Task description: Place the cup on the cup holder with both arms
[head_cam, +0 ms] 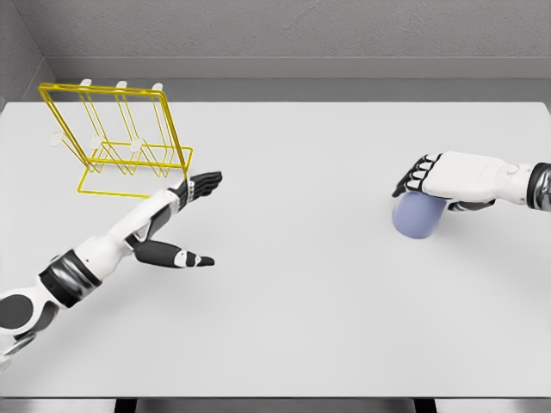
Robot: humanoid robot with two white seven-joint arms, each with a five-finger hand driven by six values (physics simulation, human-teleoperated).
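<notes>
Cup (417,215) standing on the table directly under right hand's (430,176) curled fingers (411,180); left hand (194,189) fingers extended, empty.

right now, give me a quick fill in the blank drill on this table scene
1. The wire cup holder is coloured ____.
2. The right hand rests on top of the ____.
3. The cup stands on the ____ side of the table.
4. The left hand holds ____.

Missing words: yellow; cup; right; nothing
</notes>
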